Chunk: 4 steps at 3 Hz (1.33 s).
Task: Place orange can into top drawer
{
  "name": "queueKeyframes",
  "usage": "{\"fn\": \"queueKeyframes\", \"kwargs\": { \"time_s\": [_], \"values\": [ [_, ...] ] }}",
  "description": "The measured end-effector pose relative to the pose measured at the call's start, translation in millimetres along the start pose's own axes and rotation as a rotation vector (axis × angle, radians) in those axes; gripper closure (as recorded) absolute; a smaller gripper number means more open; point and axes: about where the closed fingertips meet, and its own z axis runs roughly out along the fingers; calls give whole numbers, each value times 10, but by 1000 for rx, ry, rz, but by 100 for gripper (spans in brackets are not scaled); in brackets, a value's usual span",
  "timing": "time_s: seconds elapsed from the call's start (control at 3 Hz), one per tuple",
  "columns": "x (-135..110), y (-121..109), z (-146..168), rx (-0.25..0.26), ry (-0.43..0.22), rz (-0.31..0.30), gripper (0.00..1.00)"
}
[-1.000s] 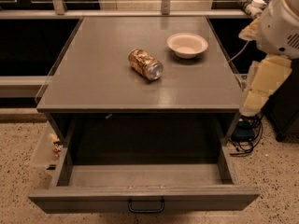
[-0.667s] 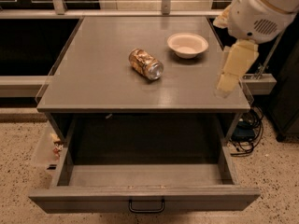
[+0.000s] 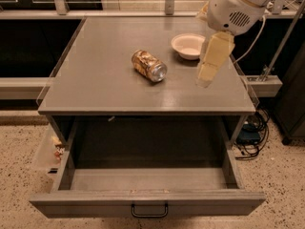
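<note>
hand (image 3: 206,79) moved left over tabletop (image 3: 100,87), right of orange can (image 3: 149,66) | grip: open | top drawer (image 3: 147,202) open

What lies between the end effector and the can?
Only bare tabletop, in the camera view. The end effector hangs above it, just in front of the bowl; the can lies on its side mid-table.
</note>
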Motion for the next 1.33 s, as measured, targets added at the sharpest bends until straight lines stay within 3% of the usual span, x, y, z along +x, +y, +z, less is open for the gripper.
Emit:
{"fn": "queueKeyframes", "kwargs": {
  "time_s": [0.33,0.67,1.0,1.33],
  "values": [
    [-68,-58,72,-8,-33,-11,0],
    [-308,-267,367,-55,-123,-38,0],
    [-660,-480,906,-140,-167,-73,0],
    [-677,-478,920,-143,-167,-76,0]
  ]
}}
